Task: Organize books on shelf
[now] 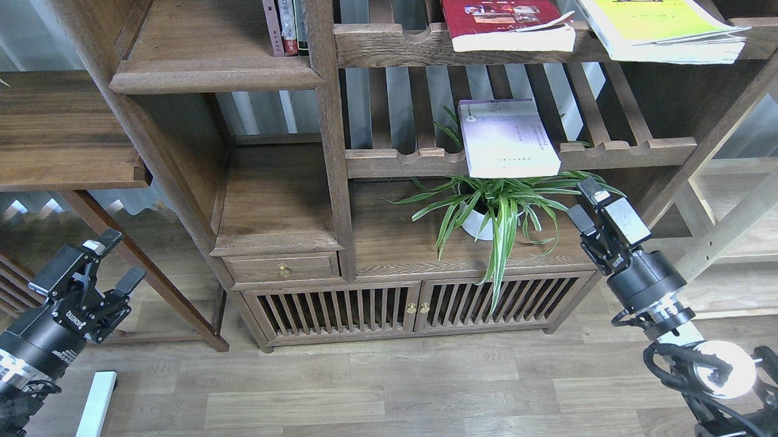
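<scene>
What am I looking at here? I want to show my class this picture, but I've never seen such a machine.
This single picture is taken from a humanoid robot's head, looking down at a wooden bookcase. The two black arms are its own: the left gripper and the right gripper are both open and hold nothing. On the slatted racks lie a red book, a yellow-green book and a pale book. A potted plant stands below.
</scene>
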You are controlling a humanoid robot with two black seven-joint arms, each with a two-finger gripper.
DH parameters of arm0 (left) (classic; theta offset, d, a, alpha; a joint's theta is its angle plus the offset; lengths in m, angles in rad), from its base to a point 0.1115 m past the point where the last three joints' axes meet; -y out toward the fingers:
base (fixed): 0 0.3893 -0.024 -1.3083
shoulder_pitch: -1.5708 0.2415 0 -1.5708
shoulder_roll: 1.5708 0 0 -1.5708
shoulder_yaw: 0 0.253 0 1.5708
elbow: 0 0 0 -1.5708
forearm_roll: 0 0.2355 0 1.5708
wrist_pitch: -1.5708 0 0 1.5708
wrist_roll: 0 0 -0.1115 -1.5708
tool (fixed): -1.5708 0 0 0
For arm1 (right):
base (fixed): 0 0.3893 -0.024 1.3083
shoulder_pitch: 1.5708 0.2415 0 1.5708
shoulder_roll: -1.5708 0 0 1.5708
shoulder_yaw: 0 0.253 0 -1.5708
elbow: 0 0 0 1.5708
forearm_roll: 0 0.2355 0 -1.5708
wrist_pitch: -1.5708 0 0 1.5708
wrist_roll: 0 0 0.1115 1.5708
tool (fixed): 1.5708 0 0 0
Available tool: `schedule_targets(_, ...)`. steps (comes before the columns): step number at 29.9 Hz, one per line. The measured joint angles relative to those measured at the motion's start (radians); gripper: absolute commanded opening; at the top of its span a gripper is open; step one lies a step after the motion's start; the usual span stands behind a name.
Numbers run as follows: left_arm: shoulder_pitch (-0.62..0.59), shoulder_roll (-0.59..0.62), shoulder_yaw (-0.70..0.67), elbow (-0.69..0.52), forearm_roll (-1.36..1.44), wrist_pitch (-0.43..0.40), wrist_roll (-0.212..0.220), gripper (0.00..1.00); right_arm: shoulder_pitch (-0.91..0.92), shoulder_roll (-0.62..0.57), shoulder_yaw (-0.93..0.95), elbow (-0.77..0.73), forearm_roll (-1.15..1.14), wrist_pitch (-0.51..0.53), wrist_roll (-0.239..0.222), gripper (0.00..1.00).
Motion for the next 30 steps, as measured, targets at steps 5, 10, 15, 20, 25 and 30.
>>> schedule_targets(5,-0.001,0.003,-0.007,0.002,0.0,0.0,0.0,0.99,-0.001,0.005,0.0,-0.001,0.0,0.001,0.0,1.0)
schedule_targets(10,0.0,0.003,-0.008,0.002,0.0,0.0,0.0,0.99,-0.002,0.006,0.002,-0.001,0.0,0.001,0.0,1.0)
schedule_targets(15,0.001,0.002,-0.008,0.002,0.0,0.0,0.0,0.99,-0.002,0.005,0.005,-0.001,0.0,0.001,0.0,1.0)
schedule_targets(20,0.001,0.001,-0.008,0.003,0.0,0.0,0.0,0.99,-0.001,0.006,0.005,-0.009,-0.004,0.001,0.0,1.0)
schedule_targets(25,0.001,0.0,-0.008,-0.003,-0.001,0.0,0.0,0.99,-0.001,-0.003,0.004,-0.016,-0.006,0.001,0.0,1.0)
schedule_targets(30,0.001,0.0,-0.004,-0.006,-0.002,0.0,0.0,0.99,-0.004,-0.015,0.006,-0.016,-0.006,0.001,-0.005,1.0)
